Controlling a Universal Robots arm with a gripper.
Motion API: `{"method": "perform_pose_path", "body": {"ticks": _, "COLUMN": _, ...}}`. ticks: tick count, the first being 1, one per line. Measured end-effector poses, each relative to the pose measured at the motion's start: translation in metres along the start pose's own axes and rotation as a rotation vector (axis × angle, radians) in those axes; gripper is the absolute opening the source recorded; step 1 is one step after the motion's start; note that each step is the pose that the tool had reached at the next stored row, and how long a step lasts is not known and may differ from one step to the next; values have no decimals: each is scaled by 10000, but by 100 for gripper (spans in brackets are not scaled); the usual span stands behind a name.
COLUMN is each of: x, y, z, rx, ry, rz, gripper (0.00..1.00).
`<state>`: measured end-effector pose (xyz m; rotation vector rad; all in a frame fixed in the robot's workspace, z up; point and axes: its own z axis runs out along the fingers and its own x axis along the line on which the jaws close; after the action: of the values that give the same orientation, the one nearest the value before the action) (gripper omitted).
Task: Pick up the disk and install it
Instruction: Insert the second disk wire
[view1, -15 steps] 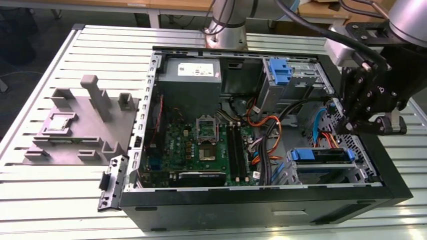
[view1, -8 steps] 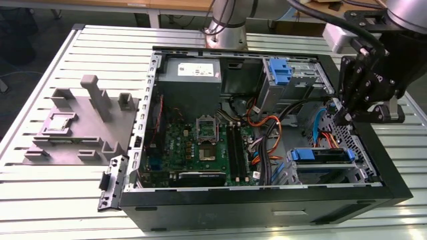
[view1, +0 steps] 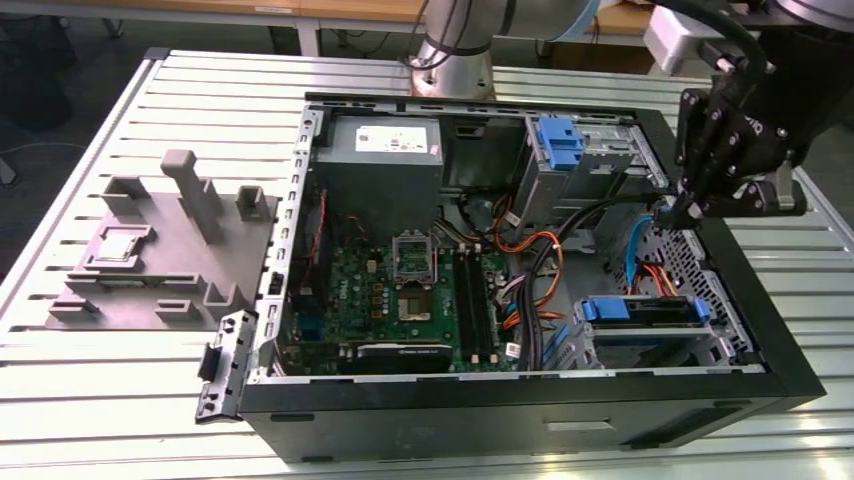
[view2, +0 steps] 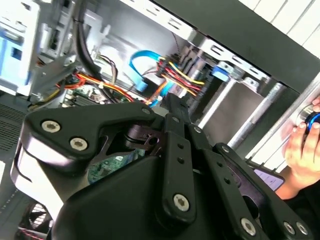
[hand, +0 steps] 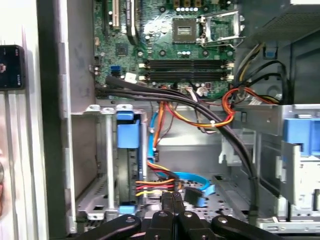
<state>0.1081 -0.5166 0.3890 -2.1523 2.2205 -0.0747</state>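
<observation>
The disk (view1: 641, 309) sits edge-on in the lower drive cage of the open computer case (view1: 747, 330), showing as a blue strip over a dark body. In the first wrist view the disk (hand: 127, 135) stands in the metal cage with red, yellow and black wires (hand: 156, 186) running to it. My gripper (view1: 677, 208) hangs over the case's wall on the exterior view's right, apart from the disk. Its black fingers meet at the gripper (hand: 172, 199) tip, shut with nothing between them, above a blue flat cable (hand: 200, 187).
A second blue carrier (view1: 561, 142) sits in the upper bay. The motherboard (view1: 400, 290) and loose cables (view1: 534, 260) fill the case's middle. A grey fixture (view1: 174, 250) with a small silver chip (view1: 120, 243) stands on the exterior view's left. A person's hand (view2: 300, 145) is beside the case.
</observation>
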Motion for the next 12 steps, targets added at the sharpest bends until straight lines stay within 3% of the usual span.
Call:
{"method": "perform_pose_path", "body": {"ticks": 5, "x": -143, "y": 4, "z": 3, "rx": -1, "ry": 9, "rz": -2, "gripper": 10}}
{"method": "perform_pose_path", "body": {"ticks": 8, "x": -183, "y": 7, "z": 33, "rx": -22, "ry": 149, "rz": -11, "gripper": 10}}
{"method": "perform_pose_path", "body": {"ticks": 12, "x": -208, "y": 11, "z": 68, "rx": -25, "ry": 263, "rz": -19, "gripper": 10}}
